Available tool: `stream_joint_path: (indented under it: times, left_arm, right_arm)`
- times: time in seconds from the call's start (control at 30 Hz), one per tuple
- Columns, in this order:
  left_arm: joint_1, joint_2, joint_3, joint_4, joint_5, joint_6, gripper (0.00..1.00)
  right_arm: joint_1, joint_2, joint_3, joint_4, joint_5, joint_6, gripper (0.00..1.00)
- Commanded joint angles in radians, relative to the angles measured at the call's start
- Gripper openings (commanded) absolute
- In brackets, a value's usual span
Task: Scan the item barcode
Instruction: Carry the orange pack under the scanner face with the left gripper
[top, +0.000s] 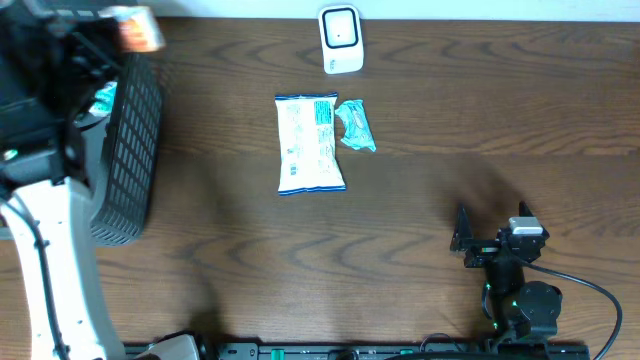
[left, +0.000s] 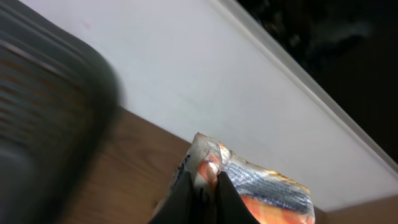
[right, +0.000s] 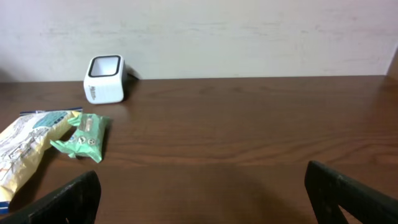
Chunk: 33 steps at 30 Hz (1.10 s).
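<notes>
At the upper left of the overhead view, the left hand (left: 204, 193) is pinching shut on one crimped edge of the orange packet (top: 137, 30), holding it up off the desk (top: 450, 110) above the far end of the black basket (top: 125, 150). In the left wrist view the packet is tilting away from the fingers toward the lower right, with a white wall (left: 205, 74) behind it and the basket blurring past on the left. The basket is sitting along the left edge of the desk, and something teal is showing inside it. Near the middle, a white and blue bag (top: 308, 143) is lying flat with a small green packet (top: 355, 125) touching its upper right corner. Beyond them, at the top centre, the white scanner (top: 341, 40) is standing near the far edge, well apart from the held packet. At the lower right, the right hand (top: 490, 232) is hovering low over bare wood with its fingers spreading wide and gripping nothing.
</notes>
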Motion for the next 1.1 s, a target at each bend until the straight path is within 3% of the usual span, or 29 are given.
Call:
stream_joint_path:
  times: [0.0, 0.27, 0.43, 0.67, 0.8, 0.87, 0.97, 1.07]
  left_arm:
    - [-0.202, 0.091, 0.01, 0.002, 0.026, -0.049, 0.08]
    - [-0.534, 0.293, 0.01, 0.011, -0.147, -0.05, 0.07]
    - [-0.771, 0.476, 0.01, 0.13, -0.288, -0.035, 0.07]
    - [-0.922, 0.638, 0.01, 0.317, -0.293, 0.242, 0.08]
    - [-0.975, 0.734, 0.01, 0.38, -0.451, 0.339, 0.08]
    - [-0.981, 0.756, 0.01, 0.38, -0.456, 0.396, 0.08]
    - [-0.983, 0.784, 0.01, 0.38, -0.456, 0.501, 0.17]
    - [-0.98, 0.784, 0.01, 0.385, -0.457, 0.558, 0.47]
  right_arm:
    - [-0.006, -0.004, -0.003, -0.002, 0.005, 0.011, 0.99]
    - [-0.006, -0.004, -0.003, -0.002, 0.005, 0.011, 0.99]
    - [-0.006, -0.004, -0.003, -0.002, 0.005, 0.011, 0.99]
    - [-0.006, -0.004, -0.003, -0.002, 0.005, 0.011, 0.99]
    - [-0.006, -0.004, -0.003, -0.002, 0.005, 0.011, 0.99]
    - [-0.006, -0.004, -0.003, -0.002, 0.005, 0.011, 0.99]
    - [-0.006, -0.004, -0.003, -0.002, 0.005, 0.011, 0.99]
    - [-0.006, -0.004, -0.003, -0.002, 0.005, 0.011, 0.99]
